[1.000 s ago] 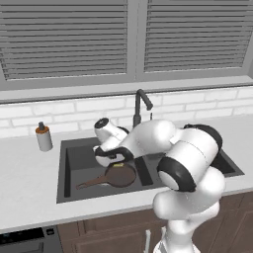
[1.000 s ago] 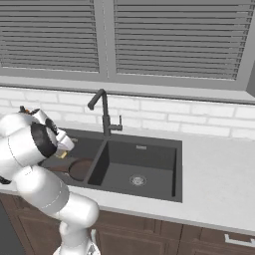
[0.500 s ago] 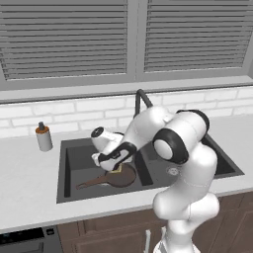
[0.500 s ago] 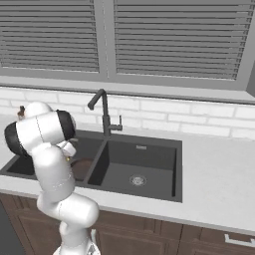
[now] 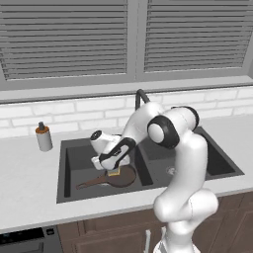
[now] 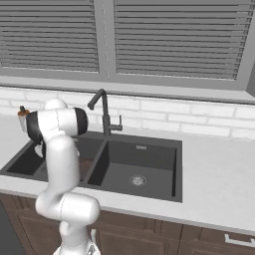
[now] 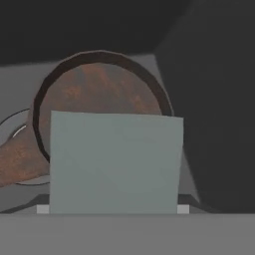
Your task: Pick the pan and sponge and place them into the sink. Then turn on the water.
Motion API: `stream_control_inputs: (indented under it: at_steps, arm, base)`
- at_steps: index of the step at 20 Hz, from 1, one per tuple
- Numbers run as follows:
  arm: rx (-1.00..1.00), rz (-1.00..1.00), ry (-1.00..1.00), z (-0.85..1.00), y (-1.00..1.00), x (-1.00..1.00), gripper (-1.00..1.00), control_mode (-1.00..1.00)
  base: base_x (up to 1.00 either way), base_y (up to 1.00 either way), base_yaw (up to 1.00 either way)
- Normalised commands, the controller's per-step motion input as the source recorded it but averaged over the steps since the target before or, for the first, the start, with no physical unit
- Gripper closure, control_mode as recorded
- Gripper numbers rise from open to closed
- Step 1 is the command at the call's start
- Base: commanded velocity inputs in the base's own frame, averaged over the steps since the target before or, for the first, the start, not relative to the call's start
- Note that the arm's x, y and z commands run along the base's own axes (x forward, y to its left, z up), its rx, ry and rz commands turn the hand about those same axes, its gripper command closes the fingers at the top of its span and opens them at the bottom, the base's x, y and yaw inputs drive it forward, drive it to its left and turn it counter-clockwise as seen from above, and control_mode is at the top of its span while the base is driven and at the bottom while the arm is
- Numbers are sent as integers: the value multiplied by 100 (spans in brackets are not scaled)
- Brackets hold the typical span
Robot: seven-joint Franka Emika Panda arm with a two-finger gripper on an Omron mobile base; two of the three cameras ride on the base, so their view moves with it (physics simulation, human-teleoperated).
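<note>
Down in the sink's (image 5: 69, 190) left basin, the pan (image 5: 121, 177) hasn't moved; the arm has swung lower and further left. The gripper (image 5: 114, 167) is clamped on the sponge (image 7: 115, 163), right over the pan.

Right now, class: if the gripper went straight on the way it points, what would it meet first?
The gripper holds the sponge and points down into the sink's left basin. Straight on, the sponge would probably meet the pan first, though depth is unclear.
</note>
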Motion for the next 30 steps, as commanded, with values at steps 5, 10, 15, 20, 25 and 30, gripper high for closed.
stream_control_inputs:
  at_steps: [5,10,15,20,25,30]
  arm:
    - [0,0,0,-31,0,12,100,-100]
    - [0,0,0,-32,0,11,100,-100]
    - [0,0,0,-33,0,19,100,-100]
    - [-2,-1,0,-41,0,27,100,-100]
    - [-4,-2,0,-43,0,27,100,-100]
    - [-2,-3,-2,-25,0,8,-100,-100]
  base:
    - [0,0,0]
    - [0,0,0]
    - [0,0,0]
    - [0,0,0]
    - [0,0,0]
    - [0,0,0]
